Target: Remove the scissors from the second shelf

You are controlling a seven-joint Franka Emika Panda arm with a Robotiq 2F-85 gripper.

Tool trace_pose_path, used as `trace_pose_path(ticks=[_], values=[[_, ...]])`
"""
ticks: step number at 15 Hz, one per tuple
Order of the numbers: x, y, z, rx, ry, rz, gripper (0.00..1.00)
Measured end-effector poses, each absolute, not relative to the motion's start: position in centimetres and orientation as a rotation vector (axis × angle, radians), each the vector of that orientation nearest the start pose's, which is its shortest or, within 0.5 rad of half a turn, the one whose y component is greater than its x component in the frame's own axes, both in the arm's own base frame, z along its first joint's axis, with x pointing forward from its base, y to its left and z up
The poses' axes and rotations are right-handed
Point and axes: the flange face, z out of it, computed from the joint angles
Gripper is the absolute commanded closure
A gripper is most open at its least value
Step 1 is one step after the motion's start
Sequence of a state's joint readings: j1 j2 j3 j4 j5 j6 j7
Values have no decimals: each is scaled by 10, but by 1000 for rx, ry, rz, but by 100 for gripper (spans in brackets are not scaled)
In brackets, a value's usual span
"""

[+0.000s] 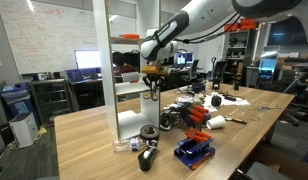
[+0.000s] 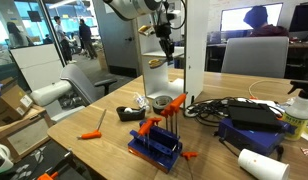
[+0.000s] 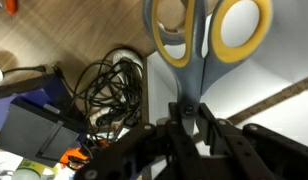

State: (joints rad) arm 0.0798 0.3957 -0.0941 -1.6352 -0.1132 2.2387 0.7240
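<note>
The scissors (image 3: 199, 45) sit in your gripper (image 3: 191, 115), with the jaws closed tight on the blades and the yellow handles pointing away. They hang at the edge of a white shelf board (image 3: 269, 70), above the cables (image 3: 109, 90). Gripping by the blades likely keeps the loops clear.

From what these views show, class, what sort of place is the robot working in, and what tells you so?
Probably an office or research lab. A whiteboard covered in writing and computer monitors on desks stand behind, and the wooden table is strewn with tangled cables.
</note>
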Motion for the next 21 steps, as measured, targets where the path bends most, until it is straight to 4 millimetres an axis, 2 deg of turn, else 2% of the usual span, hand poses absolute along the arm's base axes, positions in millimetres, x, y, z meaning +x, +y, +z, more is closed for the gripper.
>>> trace_pose_path(ticks=[8,15,21], values=[[623,26,346,-3068,971,-113,90],[586,45,306,-3094,931,54,90],[557,54,267,-3036,890,248,91]])
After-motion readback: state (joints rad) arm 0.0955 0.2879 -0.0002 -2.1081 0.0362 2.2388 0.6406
